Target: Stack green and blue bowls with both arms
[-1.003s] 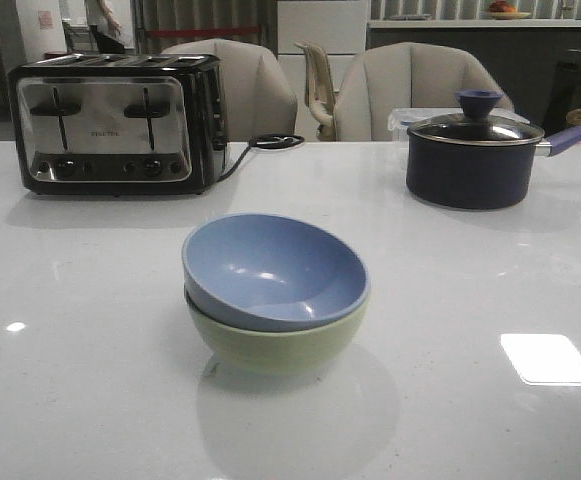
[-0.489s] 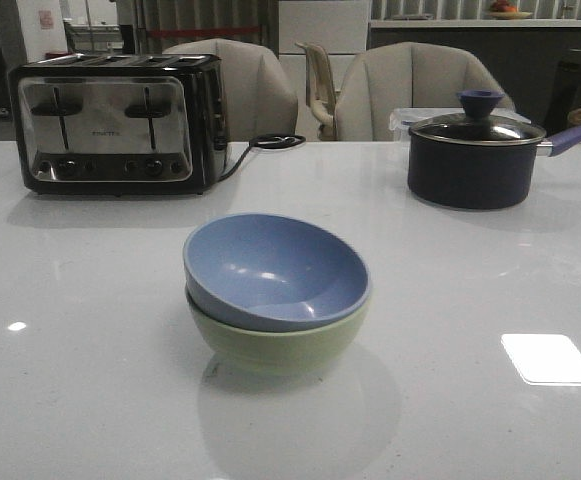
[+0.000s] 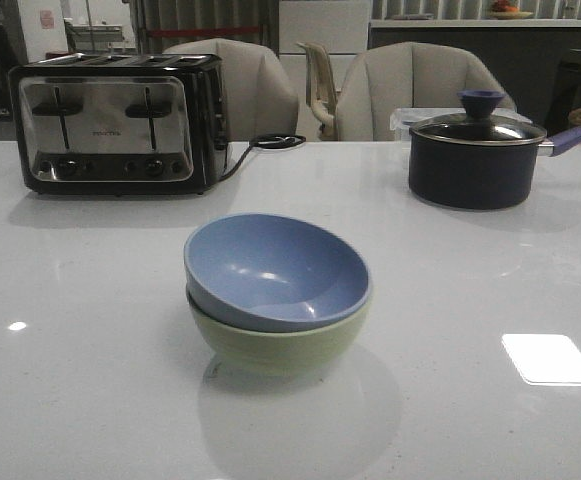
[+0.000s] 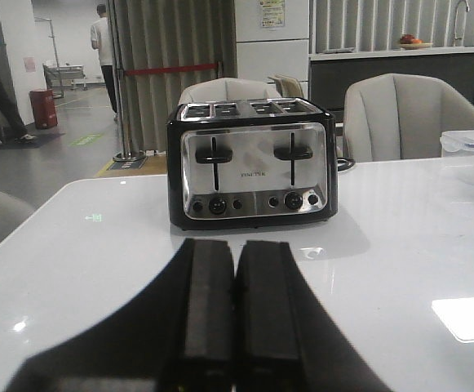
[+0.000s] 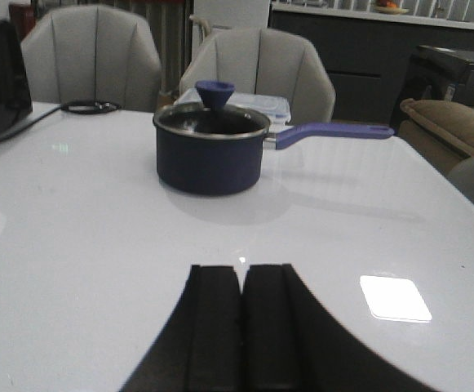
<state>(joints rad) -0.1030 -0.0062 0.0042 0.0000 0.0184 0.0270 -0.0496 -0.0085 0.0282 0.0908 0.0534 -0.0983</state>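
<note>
Dusty-blue and matte, the blue bowl (image 3: 275, 268) sits nested inside the green bowl (image 3: 275, 345) at the middle of the white table (image 3: 90, 380), its rim tilted so that the side toward the toaster rides higher and the opposite edge dips close to the green rim. The green bowl stands upright on the tabletop, and only its outer wall shows below the blue one. Neither arm appears in the front view, and nothing touches the stack. In the left wrist view, the left gripper (image 4: 234, 314) has its two black fingers pressed together with no gap and nothing between them; it is held above the table and faces the toaster (image 4: 253, 163). In the right wrist view, the right gripper (image 5: 242, 322) is likewise closed on nothing, fingers touching, and faces the dark navy saucepan (image 5: 210, 149) with its glass lid and purple handle. Toaster and saucepan stand at the far side of the table, well apart from the bowls, the toaster to the left and the saucepan to the right. Padded chairs (image 3: 410, 90) stand behind the table.
</note>
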